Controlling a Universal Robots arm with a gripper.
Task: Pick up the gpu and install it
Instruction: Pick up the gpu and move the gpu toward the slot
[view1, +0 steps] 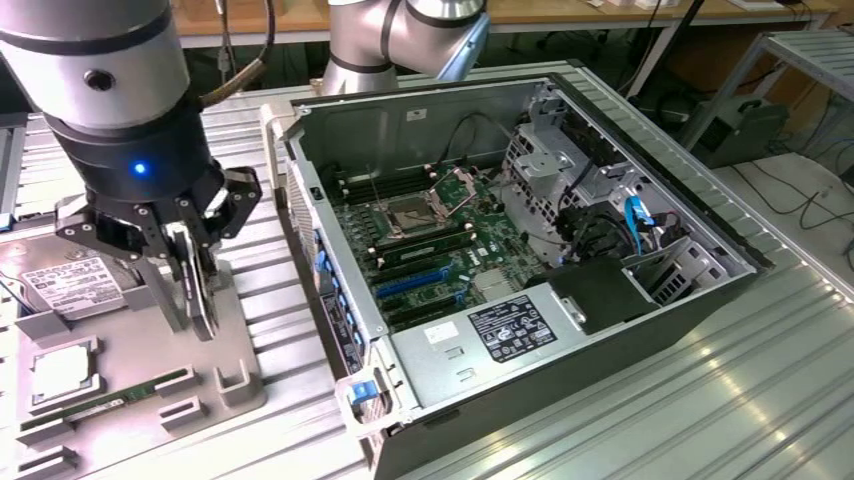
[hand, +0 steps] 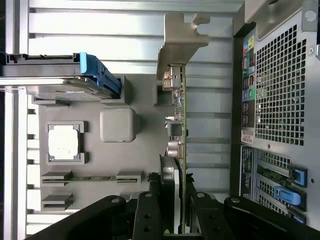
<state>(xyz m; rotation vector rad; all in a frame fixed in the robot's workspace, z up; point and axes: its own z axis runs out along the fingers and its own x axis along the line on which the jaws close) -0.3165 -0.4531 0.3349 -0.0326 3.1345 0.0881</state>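
Note:
The gpu (view1: 202, 292) hangs on edge above the grey fixture tray (view1: 134, 340) at the exterior view's left, beside the open computer case (view1: 694, 200). My gripper (view1: 191, 252) reaches down over the card, a finger on each face, shut on it. In the wrist view the gpu (hand: 176, 135) is edge-on, running away from the gripper (hand: 175, 222) to its silver bracket (hand: 181, 45). The card's lower edge no longer rests in its holder. The motherboard (view1: 427, 240) with blue slots (view1: 407, 285) lies exposed inside the case.
On the tray lie a hard drive (view1: 74, 280), a processor chip (view1: 60, 370) and a green memory stick (view1: 114, 395). The wrist view has the hard drive (hand: 60, 85) and the case's perforated rear panel (hand: 280, 100). A ribbed metal table (view1: 694, 400) surrounds the case.

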